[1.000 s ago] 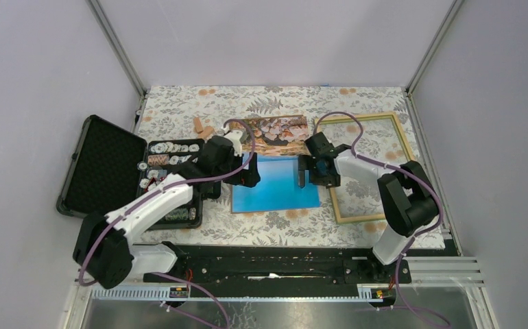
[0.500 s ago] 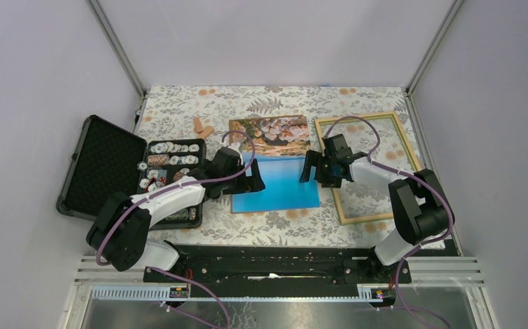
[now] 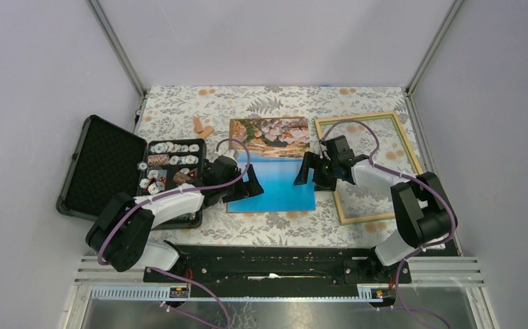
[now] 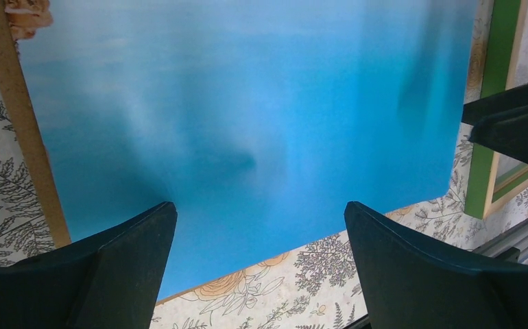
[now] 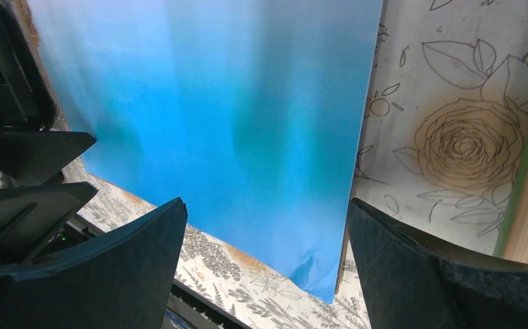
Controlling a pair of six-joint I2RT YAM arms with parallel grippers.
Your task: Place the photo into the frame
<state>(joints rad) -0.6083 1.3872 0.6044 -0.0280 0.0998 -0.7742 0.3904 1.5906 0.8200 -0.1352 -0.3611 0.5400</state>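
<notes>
Both arms lowered, flanking the photo (image 3: 273,181) on the worktop (image 3: 275,229). Left jaws, right jaws spread wide, gripping nothing.

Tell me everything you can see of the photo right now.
The photo is a large rectangular print, bright blue sea and sky with brown-pink rocks at its far end. It lies flat, face up, mid-table on a brown board whose edge shows along one side, clear of the frame to its right. The open left gripper and right gripper hang over its side edges; whether they touch it I cannot tell.
</notes>
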